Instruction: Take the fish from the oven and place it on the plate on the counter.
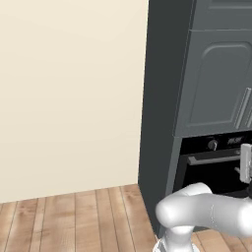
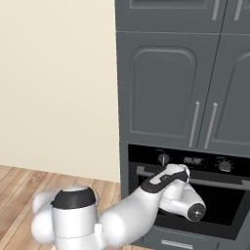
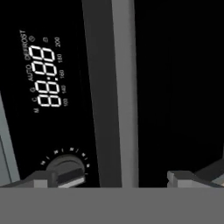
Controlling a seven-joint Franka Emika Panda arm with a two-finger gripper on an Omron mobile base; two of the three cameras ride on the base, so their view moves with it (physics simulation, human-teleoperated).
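The black wall oven (image 1: 216, 170) (image 2: 217, 205) stands with its door shut, set into tall dark grey cabinets. In the hand view its lit display (image 3: 43, 78) and a round knob (image 3: 65, 164) lie left of the grey door handle (image 3: 117, 87). My gripper (image 3: 113, 178) is open, its two fingertips wide apart with the handle bar running between them, close in front of the door. From the left base view the gripper (image 1: 246, 165) sits at the handle's height, by the right edge. The fish is hidden. The plate and the counter are out of view.
Grey panelled cabinet doors (image 2: 166, 88) with long vertical handles rise above the oven. A beige wall (image 1: 69, 98) and wooden floor (image 1: 74, 221) lie to the left. My white arm (image 2: 141, 205) stretches across in front of the oven door.
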